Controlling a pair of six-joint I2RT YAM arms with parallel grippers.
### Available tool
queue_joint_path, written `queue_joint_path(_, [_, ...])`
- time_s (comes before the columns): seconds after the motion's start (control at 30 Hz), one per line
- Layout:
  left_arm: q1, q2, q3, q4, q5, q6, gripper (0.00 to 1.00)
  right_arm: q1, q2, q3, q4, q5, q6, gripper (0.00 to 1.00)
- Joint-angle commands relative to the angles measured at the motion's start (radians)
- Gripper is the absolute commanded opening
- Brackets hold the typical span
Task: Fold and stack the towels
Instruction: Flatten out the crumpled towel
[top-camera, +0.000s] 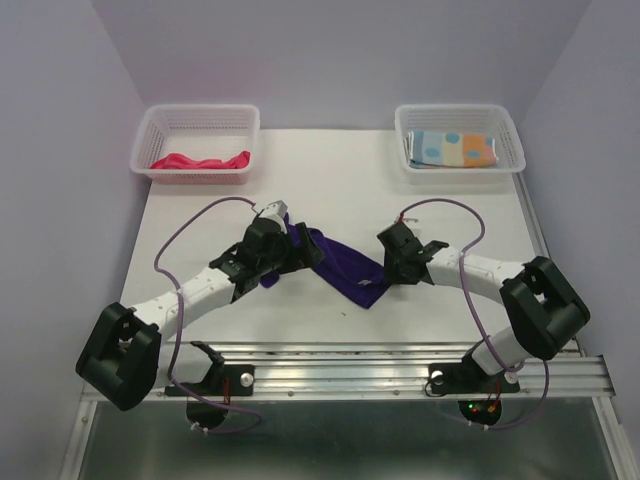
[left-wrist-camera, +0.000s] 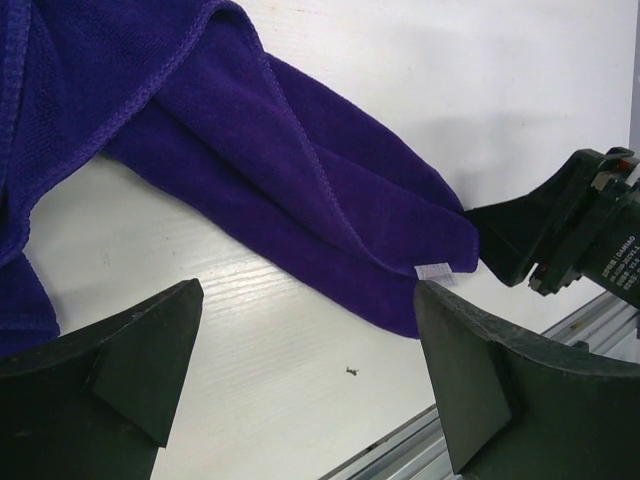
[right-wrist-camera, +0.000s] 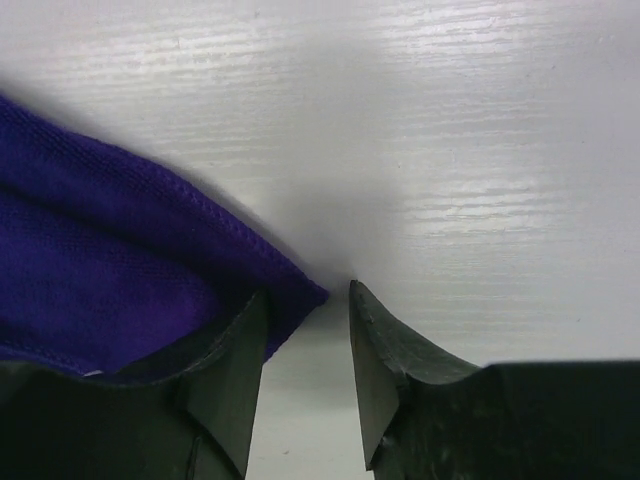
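Mid-frame, the right gripper (right-wrist-camera: 308, 308), jaws narrow but not yet pinching, straddles the purple towel's (top-camera: 345, 265) corner, apparently for folding; the left gripper (left-wrist-camera: 308, 300) hovers wide over its other end.

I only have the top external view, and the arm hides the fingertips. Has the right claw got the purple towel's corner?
Observer: Not clamped. In the right wrist view the purple towel has its corner against one finger of the right claw, and bare table shows in the gap.
Operator: And the left claw?
Observer: The left wrist view shows the left claw wide open, holding nothing. The towel lies ahead of it.
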Motion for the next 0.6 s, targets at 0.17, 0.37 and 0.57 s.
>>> queue_joint_path(0.17, [-0.132,-0.002,0.026,0.089,0.042,0.067,0.99,0.012,0.05,-0.029,0.059,0.029,0.051,0.18])
queue_joint_path(0.37, [-0.29,0.159,0.127,0.143,0.055,0.197,0.99,0.01,-0.006,-0.084,0.14,-0.022,0.032,0.07])
queue_joint_path(0.57, [-0.355,0.343,0.23,0.238,0.113,0.38,0.98,0.012,-0.001,-0.104,0.198,-0.079,0.014,0.06])
